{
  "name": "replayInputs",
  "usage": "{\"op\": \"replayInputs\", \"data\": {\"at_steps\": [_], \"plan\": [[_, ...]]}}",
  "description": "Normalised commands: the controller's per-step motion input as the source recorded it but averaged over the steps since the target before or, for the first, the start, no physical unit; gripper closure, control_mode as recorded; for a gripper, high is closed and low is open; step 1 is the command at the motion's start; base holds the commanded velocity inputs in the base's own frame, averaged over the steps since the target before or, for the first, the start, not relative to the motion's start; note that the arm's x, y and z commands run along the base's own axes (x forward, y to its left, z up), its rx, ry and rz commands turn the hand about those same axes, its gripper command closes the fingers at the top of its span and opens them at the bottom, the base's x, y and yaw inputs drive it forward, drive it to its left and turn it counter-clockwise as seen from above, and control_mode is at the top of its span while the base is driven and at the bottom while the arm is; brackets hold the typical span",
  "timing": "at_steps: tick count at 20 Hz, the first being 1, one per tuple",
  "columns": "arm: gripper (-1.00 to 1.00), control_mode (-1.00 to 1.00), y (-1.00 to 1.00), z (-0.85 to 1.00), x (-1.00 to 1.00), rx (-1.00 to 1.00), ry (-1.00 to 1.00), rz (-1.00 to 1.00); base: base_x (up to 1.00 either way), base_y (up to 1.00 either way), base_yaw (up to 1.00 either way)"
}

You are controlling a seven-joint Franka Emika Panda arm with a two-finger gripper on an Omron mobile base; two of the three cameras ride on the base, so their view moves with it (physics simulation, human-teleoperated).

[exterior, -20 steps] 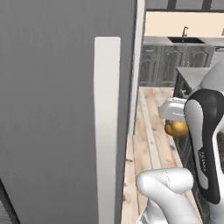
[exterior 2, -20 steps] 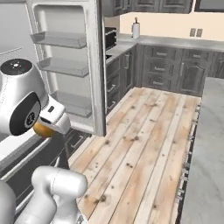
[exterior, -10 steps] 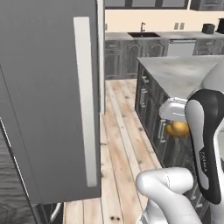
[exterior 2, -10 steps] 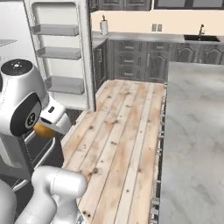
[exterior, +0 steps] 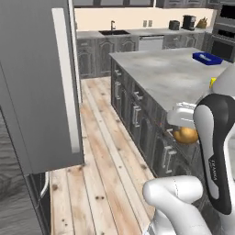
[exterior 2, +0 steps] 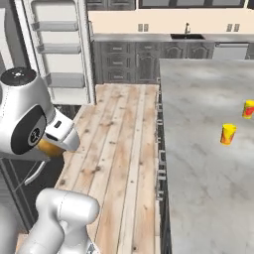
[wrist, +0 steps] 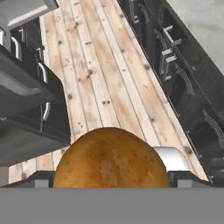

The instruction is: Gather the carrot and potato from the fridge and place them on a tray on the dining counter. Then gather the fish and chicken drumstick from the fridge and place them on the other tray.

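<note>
The arm's two dark fingers (wrist: 112, 183) are spread wide and clamp a round, golden-brown potato (wrist: 111, 158) between them, which hangs above the pale wooden plank floor (wrist: 103, 74) just beside the dark cabinet fronts of the grey marble tabletop (exterior: 170, 75). On that tabletop, a flat blue tray (exterior: 207, 57) lies near its far corner, and two small yellow-and-red cans (exterior 2: 228, 134) stand well apart from the potato. Across the floor from the tabletop stands the open white fridge door (exterior 2: 59, 54) with its shelves.
</note>
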Motion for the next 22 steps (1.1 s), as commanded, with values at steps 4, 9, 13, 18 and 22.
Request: {"op": "replayInputs", "data": {"at_steps": [4,9,13,18,22], "plan": [[1.0,1.0,0.0,0.0,0.0,0.0,0.0,0.0,-1.0,-0.3,-0.27],[1.0,1.0,0.0,0.0,0.0,0.0,0.0,0.0,-1.0,-0.41,-0.2],[1.0,1.0,0.0,0.0,0.0,0.0,0.0,0.0,-1.0,-0.46,-0.18],[1.0,1.0,0.0,0.0,0.0,0.0,0.0,0.0,-1.0,-0.49,-0.17],[1.0,1.0,0.0,0.0,0.0,0.0,0.0,0.0,-1.0,-0.47,-0.17]]}}
